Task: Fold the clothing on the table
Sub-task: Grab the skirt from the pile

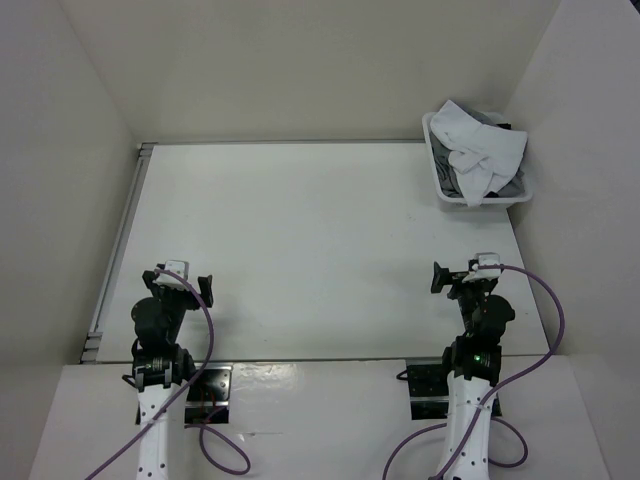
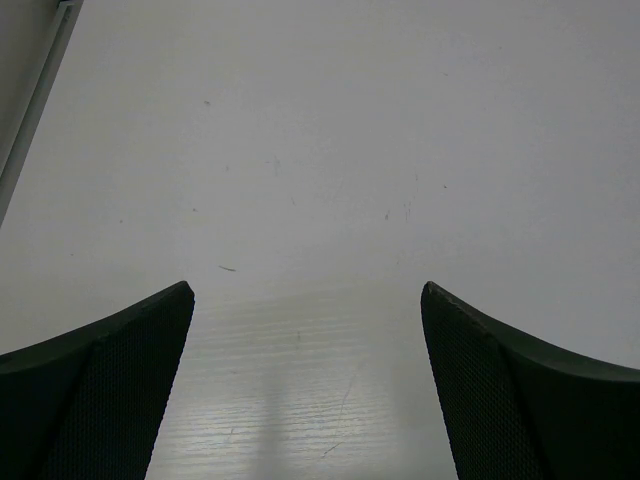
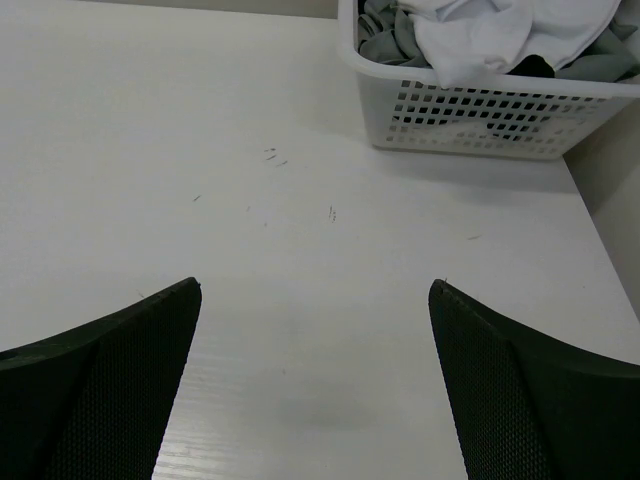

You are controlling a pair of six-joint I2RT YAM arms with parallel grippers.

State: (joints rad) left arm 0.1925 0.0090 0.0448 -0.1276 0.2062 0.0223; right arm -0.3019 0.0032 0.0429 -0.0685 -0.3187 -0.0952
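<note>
The white table (image 1: 300,240) spreads out ahead of both arms. The only clothing (image 1: 478,150) I see is a heap of white and grey garments in a white plastic basket (image 1: 480,200) at the far right corner. The right wrist view shows that clothing (image 3: 490,30) over the latticed basket wall (image 3: 480,110). My left gripper (image 1: 183,283) hovers near the front left, open, with only tabletop between its fingers (image 2: 305,288). My right gripper (image 1: 462,277) hovers near the front right, open and holding nothing (image 3: 315,285), well short of the basket.
A metal rail (image 1: 120,240) runs along the table's left and far edges and shows in the left wrist view (image 2: 30,110). Pale walls enclose the table on the left, back and right. Purple cables loop by the arm bases (image 1: 215,445).
</note>
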